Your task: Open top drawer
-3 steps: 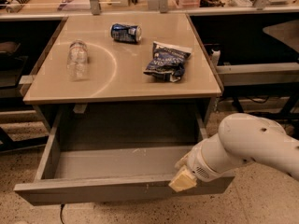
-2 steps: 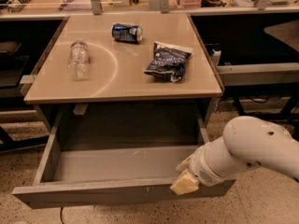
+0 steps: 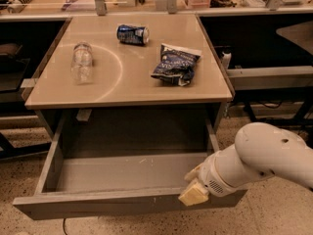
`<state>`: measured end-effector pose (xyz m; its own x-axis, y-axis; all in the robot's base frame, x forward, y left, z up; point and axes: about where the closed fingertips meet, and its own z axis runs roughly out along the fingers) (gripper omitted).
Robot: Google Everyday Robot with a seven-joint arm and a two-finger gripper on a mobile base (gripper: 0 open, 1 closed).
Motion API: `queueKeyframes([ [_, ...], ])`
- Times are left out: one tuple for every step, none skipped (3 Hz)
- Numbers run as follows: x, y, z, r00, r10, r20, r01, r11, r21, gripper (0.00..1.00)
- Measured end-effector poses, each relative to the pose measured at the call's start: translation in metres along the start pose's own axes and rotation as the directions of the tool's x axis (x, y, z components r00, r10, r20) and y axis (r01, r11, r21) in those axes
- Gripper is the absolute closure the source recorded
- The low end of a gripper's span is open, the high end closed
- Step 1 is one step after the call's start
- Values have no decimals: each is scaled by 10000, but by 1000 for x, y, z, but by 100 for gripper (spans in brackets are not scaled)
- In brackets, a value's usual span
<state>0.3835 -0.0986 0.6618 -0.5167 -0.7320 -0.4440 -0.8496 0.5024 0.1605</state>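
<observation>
The top drawer [image 3: 122,203] is pulled far out from under the beige cabinet top [image 3: 127,89]; its plain grey tray interior [image 3: 122,173] is bare. My gripper [image 3: 194,190], with pale yellowish fingers, sits at the right part of the drawer's front rim, on the end of my white arm [image 3: 264,158] that comes in from the right. The fingertips lie against the rim's top edge.
On the cabinet top lie a clear plastic bottle [image 3: 81,61] at the left, a blue can [image 3: 132,34] on its side at the back, and a dark blue snack bag [image 3: 176,64] at the right. Dark desks flank the cabinet on both sides. Speckled floor lies below.
The drawer has come a little further out toward the camera, and my gripper and arm have moved with its front rim.
</observation>
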Motion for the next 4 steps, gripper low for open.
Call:
queueKeyframes([
  [4, 3, 0, 9999, 144, -72, -144, 9999, -27, 100],
  [3, 3, -1, 9999, 149, -74, -149, 9999, -27, 100],
  [7, 5, -2, 9995, 299, -133, -300, 9995, -27, 100],
  [7, 5, -2, 9994, 305, -135, -305, 9995, -27, 100],
])
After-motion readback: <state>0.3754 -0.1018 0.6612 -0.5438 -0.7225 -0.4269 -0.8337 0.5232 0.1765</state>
